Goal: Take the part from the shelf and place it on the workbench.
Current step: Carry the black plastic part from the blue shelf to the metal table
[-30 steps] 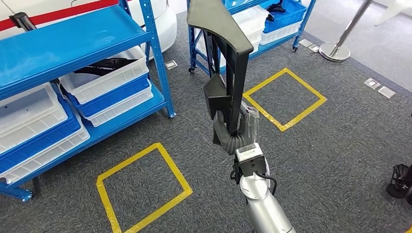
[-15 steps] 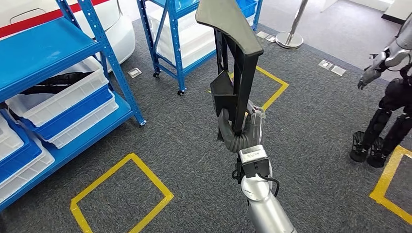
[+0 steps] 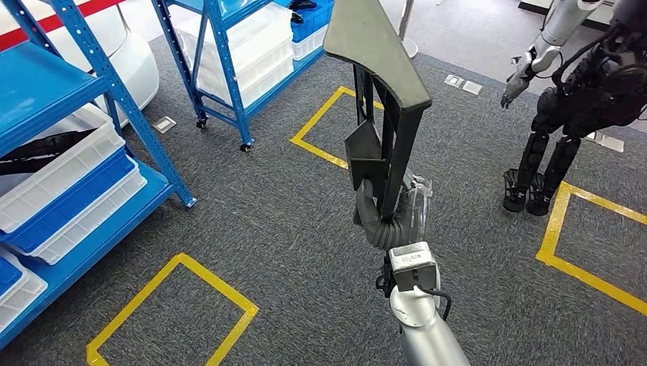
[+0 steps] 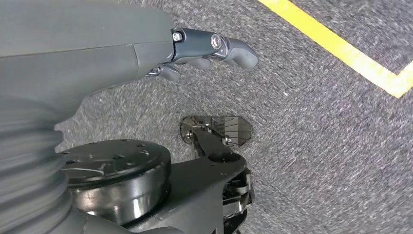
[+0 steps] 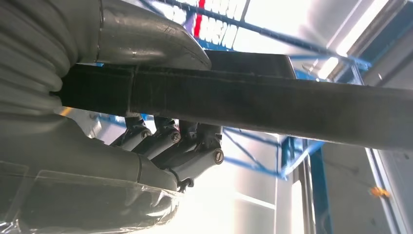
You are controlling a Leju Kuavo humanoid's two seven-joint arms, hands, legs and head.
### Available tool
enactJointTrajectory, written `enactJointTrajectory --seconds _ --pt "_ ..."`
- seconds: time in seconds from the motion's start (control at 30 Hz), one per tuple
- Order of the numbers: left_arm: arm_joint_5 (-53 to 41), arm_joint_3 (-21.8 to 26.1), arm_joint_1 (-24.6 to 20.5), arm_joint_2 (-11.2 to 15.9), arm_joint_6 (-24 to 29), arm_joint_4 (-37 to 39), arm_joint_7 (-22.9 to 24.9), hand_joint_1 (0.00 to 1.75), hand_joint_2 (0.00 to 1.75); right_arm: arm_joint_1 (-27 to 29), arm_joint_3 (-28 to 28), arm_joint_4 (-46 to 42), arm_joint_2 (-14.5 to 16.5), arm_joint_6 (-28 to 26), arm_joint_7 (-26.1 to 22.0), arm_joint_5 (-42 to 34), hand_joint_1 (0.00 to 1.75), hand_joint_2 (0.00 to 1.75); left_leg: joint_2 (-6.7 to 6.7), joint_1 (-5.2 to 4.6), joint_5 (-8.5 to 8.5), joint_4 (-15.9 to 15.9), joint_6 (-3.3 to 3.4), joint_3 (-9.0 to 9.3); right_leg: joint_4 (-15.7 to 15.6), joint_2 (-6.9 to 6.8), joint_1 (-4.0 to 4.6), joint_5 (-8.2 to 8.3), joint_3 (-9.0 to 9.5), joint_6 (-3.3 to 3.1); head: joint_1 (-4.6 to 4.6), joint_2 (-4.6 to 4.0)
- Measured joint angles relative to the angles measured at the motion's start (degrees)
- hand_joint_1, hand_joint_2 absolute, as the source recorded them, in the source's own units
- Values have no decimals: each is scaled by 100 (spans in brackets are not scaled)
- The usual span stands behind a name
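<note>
The part [image 3: 381, 84] is a long black plastic piece with a broad flat top and a straight stem. My right hand [image 3: 391, 215] grips its lower stem and holds it upright, high above the grey carpet in the middle of the head view. In the right wrist view the part [image 5: 272, 105] runs across as a dark bar, with my right hand's fingers [image 5: 170, 146] wrapped under it. My left hand [image 4: 204, 48] hangs beside my body over the carpet, fingers loosely apart and holding nothing.
A blue shelf [image 3: 69, 175] with white and blue bins stands at the left. A second blue rack [image 3: 229, 69] stands behind it. Yellow tape squares [image 3: 175, 305] mark the carpet. Another dark humanoid robot [image 3: 580, 99] stands at the right beside a taped square.
The camera has swung to the right: the shelves have slid left in the picture and the other humanoid robot has come further into view. My right hand still holds the part upright.
</note>
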Motion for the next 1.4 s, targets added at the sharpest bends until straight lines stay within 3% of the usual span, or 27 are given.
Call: enactJointTrajectory --seconds 0.07,0.13,0.17,0.23,0.3,0.37,0.4,0.47,0.53,0.6,0.67,0.73,0.8,0.87,0.9,0.93,0.97,1.03,1.1,1.17,1.2,1.27,1.33,1.37,1.4 --pt "-5 -8 0 -13 -43 6 48 0 175 4 1 -48 -18 -85 -54 71 155 175 107 -28 -10 9 -55 9 -505 -159 43 107 294 -55 -6 0" --pt "8 -8 2 -28 -65 9 63 0 175 16 -1 -80 -47 -172 -92 127 155 175 208 -32 -13 6 -112 26 -547 -71 65 135 283 -132 -11 -1" --pt "13 -8 0 -35 -66 9 81 0 175 27 -3 -90 -63 -207 -107 143 155 175 203 -14 -36 24 -144 28 -561 -2 32 153 286 -166 -13 -1" --pt "24 -8 -1 -50 -62 13 153 0 175 37 -8 -107 -83 -277 -129 146 155 175 -32 34 -245 277 -203 -52 -589 125 -26 194 295 -247 -32 -1" --pt "79 -5 7 -59 -102 19 255 0 175 39 -15 -105 -90 -367 -140 131 155 175 -364 64 -658 959 -244 -333 -596 250 -35 225 285 -306 -57 -1" --pt "150 4 14 -62 -176 26 357 0 175 55 -21 -79 -107 -460 -142 127 155 175 -475 67 -910 1592 -258 -621 -590 398 -7 241 265 -330 -64 0" --pt "173 8 15 -62 -194 28 406 0 175 67 -24 -61 -121 -501 -142 127 155 175 -488 67 -866 1640 -250 -646 -583 479 3 245 260 -333 -64 0" --pt "193 10 15 -64 -183 29 477 0 175 82 -41 -28 -148 -554 -143 126 155 175 -550 68 -507 1138 -206 -403 -561 636 15 250 261 -334 -67 0" --pt "198 14 15 -67 -205 30 493 0 175 78 -63 -3 -171 -591 -148 119 155 175 -817 75 -197 432 -126 -64 -541 774 25 263 246 -312 -56 -1" --pt "227 18 10 -77 -289 32 431 0 175 70 -77 20 -187 -613 -157 95 155 175 -981 59 -127 125 -59 63 -536 899 15 303 185 -247 -62 -1" --pt "389 62 -7 -31 -546 29 284 0 175 72 -87 46 -212 -619 -162 62 155 175 -856 54 -81 38 -19 76 -547 986 11 351 116 -170 -77 0" --pt "634 177 -31 189 -1136 18 202 0 175 80 -116 73 -264 -622 -165 27 155 175 -704 73 9 -101 26 121 -374 761 46 266 -25 -152 -50 0" --pt "780 303 -45 520 -1653 -2 282 0 175 104 -154 93 -326 -616 -171 10 155 175 -538 64 60 -175 52 142 252 411 45 -18 -348 -179 2 -1" --pt "836 403 -39 808 -1777 -40 387 0 175 186 -200 105 -381 -601 -172 23 155 175 -352 49 62 -173 55 129 949 287 -12 -253 -679 -151 30 -1" --pt "848 440 -38 913 -1765 -61 415 0 175 238 -229 106 -404 -585 -163 40 155 175 -266 45 59 -171 48 127 1047 259 -51 -262 -717 -104 28 -1" --pt "852 470 -40 1002 -1742 -81 437 0 175 287 -262 107 -423 -563 -150 67 155 175 -186 42 53 -166 34 125 925 224 -92 -198 -636 -40 30 -1" --pt "846 488 -48 1058 -1711 -93 456 0 175 325 -291 103 -437 -533 -133 102 155 175 -112 45 41 -154 10 127 564 153 -132 -73 -423 29 30 0" --pt "830 511 -70 1124 -1633 -106 508 0 175 379 -339 80 -441 -464 -101 170 155 175 14 35 -6 -102 -77 124 -199 -87 -150 120 20 85 30 0" --pt "823 551 -81 1161 -1562 -113 518 0 175 423 -379 48 -432 -375 -83 217 155 175 121 27 -61 -54 -173 131 -475 -174 -118 170 174 21 12 0" --pt "820 579 -95 1164 -1534 -114 414 0 175 467 -427 28 -416 -273 -79 263 155 175 218 70 -92 -41 -253 159 -465 -25 -94 189 150 -78 -4 0" --pt "827 585 -105 1163 -1529 -116 321 0 175 489 -449 17 -404 -233 -81 281 155 175 169 107 -137 -6 -290 157 -468 47 -94 200 144 -118 -12 -1" --pt "850 599 -116 1162 -1527 -119 128 0 175 518 -479 -1 -364 -187 -85 303 155 175 -120 158 -403 320 -336 38 -474 181 -108 232 139 -217 -33 -1" --pt "864 619 -111 1162 -1527 -120 29 0 175 535 -491 -9 -322 -171 -90 309 155 175 -415 161 -830 1056 -326 -280 -472 309 -65 252 123 -286 -56 -1" --pt "867 625 -107 1162 -1526 -120 -3 0 175 549 -493 -9 -309 -162 -91 311 155 175 -473 157 -978 1416 -313 -449 -471 386 -32 260 116 -310 -65 -1" --pt "868 628 -105 1162 -1523 -120 -54 0 175 566 -497 -9 -303 -151 -94 314 155 175 -491 156 -1008 1604 -294 -548 -470 467 -1 266 110 -321 -66 -1"
